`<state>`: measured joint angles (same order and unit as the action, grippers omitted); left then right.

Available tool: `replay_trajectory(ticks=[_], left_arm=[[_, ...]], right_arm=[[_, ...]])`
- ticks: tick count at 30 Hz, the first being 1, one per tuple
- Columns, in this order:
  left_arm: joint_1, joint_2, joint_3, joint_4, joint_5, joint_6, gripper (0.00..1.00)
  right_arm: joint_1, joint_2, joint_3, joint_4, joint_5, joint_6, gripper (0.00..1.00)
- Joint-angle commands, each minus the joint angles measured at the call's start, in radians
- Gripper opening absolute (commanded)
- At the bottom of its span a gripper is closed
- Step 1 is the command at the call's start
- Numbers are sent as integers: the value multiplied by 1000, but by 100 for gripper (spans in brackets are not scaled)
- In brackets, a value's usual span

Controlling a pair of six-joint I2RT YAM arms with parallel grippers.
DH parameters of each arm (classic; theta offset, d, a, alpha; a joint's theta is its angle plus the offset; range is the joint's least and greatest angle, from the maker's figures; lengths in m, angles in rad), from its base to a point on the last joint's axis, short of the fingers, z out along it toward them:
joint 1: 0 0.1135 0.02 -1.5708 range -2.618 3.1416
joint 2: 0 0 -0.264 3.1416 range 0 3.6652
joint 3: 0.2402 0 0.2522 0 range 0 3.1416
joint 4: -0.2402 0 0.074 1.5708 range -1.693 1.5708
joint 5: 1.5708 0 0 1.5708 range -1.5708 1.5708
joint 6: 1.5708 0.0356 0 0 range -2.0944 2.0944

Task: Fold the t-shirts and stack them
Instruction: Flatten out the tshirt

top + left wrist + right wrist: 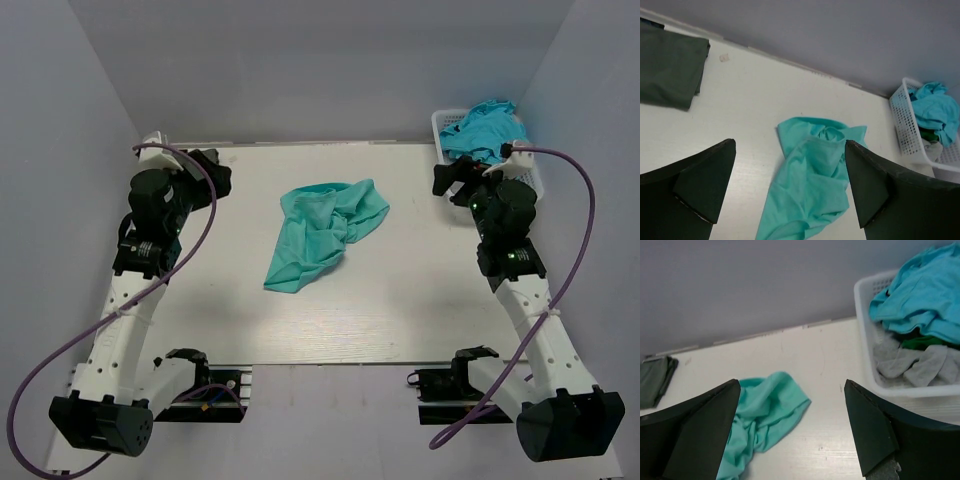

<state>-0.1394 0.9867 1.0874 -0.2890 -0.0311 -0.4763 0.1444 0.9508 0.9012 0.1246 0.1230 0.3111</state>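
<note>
A teal-green t-shirt lies crumpled in the middle of the table; it also shows in the left wrist view and the right wrist view. A folded dark grey-green t-shirt lies at the far left. A turquoise-blue t-shirt and a grey one sit in the white basket. My left gripper is open and empty, raised at the far left. My right gripper is open and empty, raised beside the basket.
Grey walls close in the table on three sides. The white lattice basket stands at the far right corner, heaped with cloth. Purple cables loop from both arms.
</note>
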Motion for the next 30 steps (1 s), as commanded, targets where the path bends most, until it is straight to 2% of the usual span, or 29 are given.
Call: replay_trajectory(ticks=[1,4,7,11,12,16,24,26,29,30], left_arm=[[3,-17,34,-136,37,1,100],[-15,61,75,-257,22,-19,100],[-16,169,74,-351,83,-28,100],[-25,254,-46,-309,262,-41,100],[-35,265,-94,-309,263,-41,98],[-84,316,-204,-253,319,-87,96],[-255,460,-227,-280,226,-105,94],[-273,487,-227,-303,165,-116,89],[-298,573,-215,-326,102,-116,76],[-298,573,-205,-335,102,-125,76]], right_arm=[[-2,-14,16,-79,-114,19,90],[1,-14,2,-65,-204,22,90],[-2,5,-13,-63,-246,6,90],[3,145,91,-198,-263,-33,90],[-2,169,109,-267,-260,-44,90],[6,319,191,-328,-261,-73,90],[35,592,321,-398,-270,-151,90],[53,646,340,-422,-229,-155,90],[75,757,415,-472,-189,-191,90],[83,758,415,-485,-189,-198,90]])
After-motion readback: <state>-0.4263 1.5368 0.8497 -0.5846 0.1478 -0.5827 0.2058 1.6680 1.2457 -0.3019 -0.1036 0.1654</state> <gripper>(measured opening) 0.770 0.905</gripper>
